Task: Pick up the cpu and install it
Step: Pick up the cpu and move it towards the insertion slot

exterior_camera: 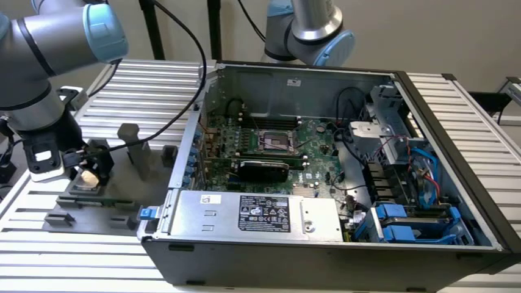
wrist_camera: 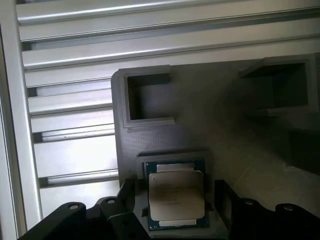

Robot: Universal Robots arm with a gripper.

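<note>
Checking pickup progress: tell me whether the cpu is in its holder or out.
In: the cpu lies flat in the recess of the grey holder.

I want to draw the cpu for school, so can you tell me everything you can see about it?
The cpu is a small flat square chip: a silvery metal top with faint print, on a green board edge. It lies flat, seated in a square recess of the gray holder, outside the computer case. The tool hangs over it, open, a finger on each side, apparently not touching.

cpu silvery top, rim seemingly teal; fixture dark grey; motherboard green
</note>
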